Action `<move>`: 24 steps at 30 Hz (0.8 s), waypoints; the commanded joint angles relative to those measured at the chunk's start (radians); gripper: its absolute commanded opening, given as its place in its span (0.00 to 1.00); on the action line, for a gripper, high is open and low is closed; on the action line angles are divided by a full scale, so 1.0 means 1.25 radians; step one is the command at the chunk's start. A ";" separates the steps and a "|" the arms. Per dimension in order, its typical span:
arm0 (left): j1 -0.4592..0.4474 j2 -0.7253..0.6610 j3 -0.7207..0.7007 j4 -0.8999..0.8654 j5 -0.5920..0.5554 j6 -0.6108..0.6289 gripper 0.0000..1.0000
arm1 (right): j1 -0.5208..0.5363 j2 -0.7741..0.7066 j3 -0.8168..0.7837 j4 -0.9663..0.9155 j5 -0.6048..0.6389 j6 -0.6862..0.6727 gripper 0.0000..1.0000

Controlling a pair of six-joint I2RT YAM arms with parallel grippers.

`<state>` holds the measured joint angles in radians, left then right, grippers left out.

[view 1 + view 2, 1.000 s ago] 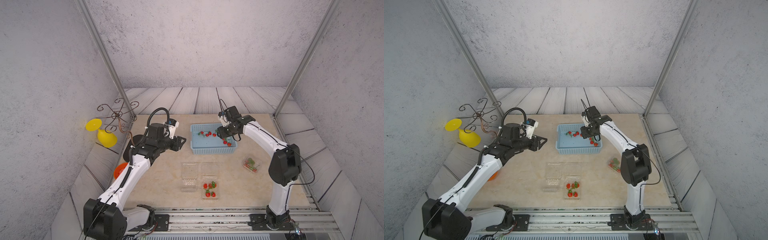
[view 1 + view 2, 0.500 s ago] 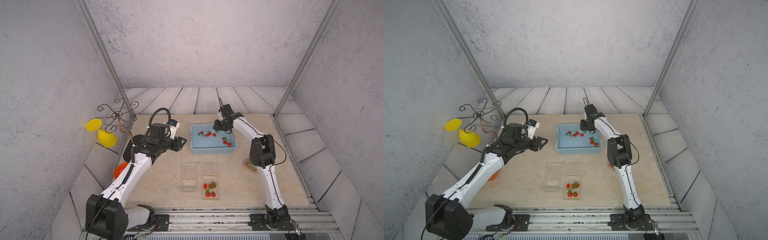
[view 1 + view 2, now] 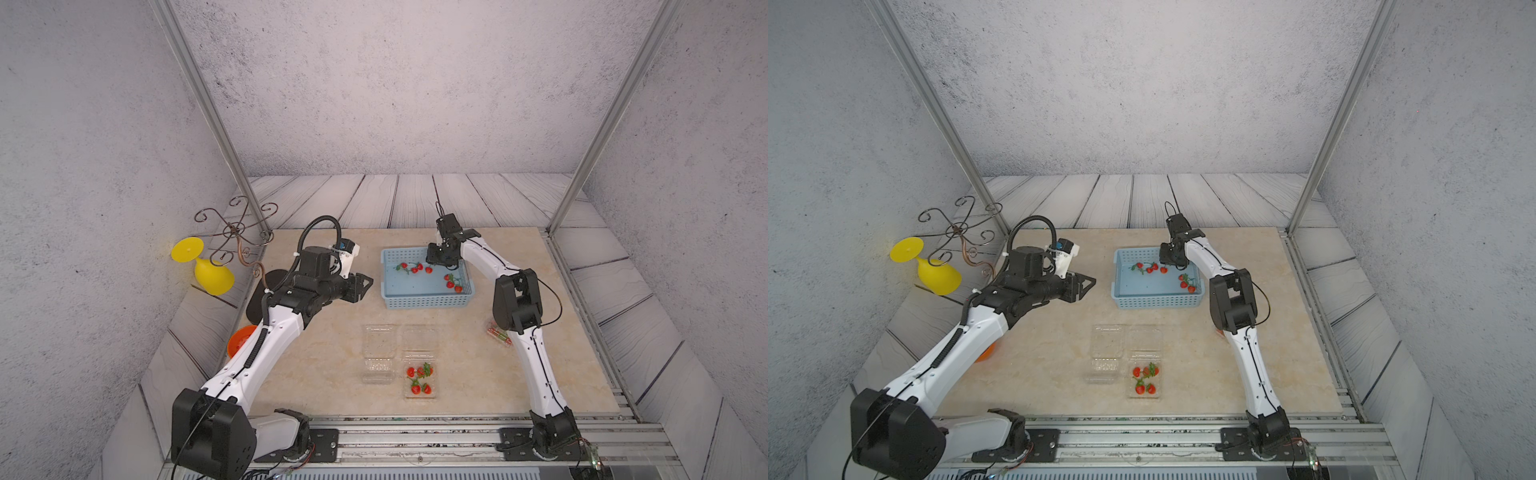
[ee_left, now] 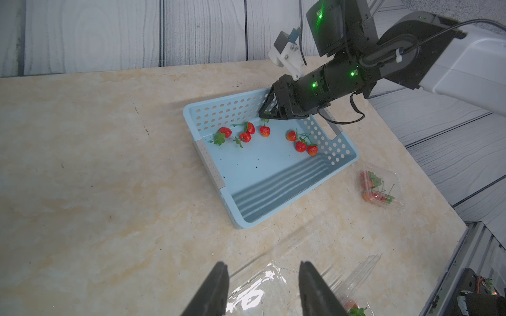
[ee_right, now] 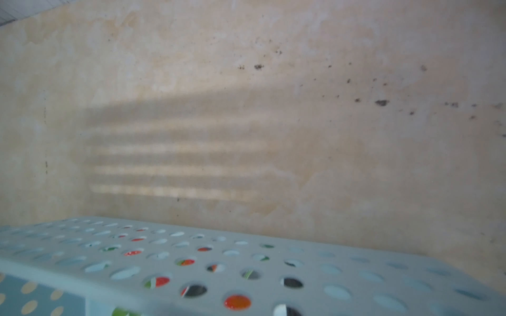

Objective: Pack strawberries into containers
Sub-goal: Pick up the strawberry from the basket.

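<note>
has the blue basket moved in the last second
No. The basket sits where it was, its far rim just as close to the table far edge in both top views.

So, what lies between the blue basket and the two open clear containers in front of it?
Nothing: only bare tabletop separates the blue basket and the containers, as both top views show.

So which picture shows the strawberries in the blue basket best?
The left wrist view: seven strawberries look big and clear in the basket. Both top views show them tiny; the right wrist view only glimpses red through the basket's holes.
</note>
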<state>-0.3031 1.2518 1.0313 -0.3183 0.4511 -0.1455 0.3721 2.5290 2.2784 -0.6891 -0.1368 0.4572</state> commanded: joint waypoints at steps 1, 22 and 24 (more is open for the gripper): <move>0.006 -0.003 -0.005 -0.007 -0.001 0.012 0.46 | -0.003 0.052 0.029 -0.012 0.018 0.023 0.43; 0.007 -0.012 -0.004 -0.009 -0.002 0.012 0.46 | -0.004 0.059 0.020 -0.006 0.017 0.038 0.13; 0.007 -0.012 -0.005 -0.009 -0.003 0.012 0.46 | -0.004 0.043 0.009 -0.004 0.015 0.035 0.10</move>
<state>-0.3031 1.2518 1.0313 -0.3183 0.4492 -0.1455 0.3698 2.5752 2.3001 -0.6830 -0.1272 0.5007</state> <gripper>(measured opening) 0.460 0.107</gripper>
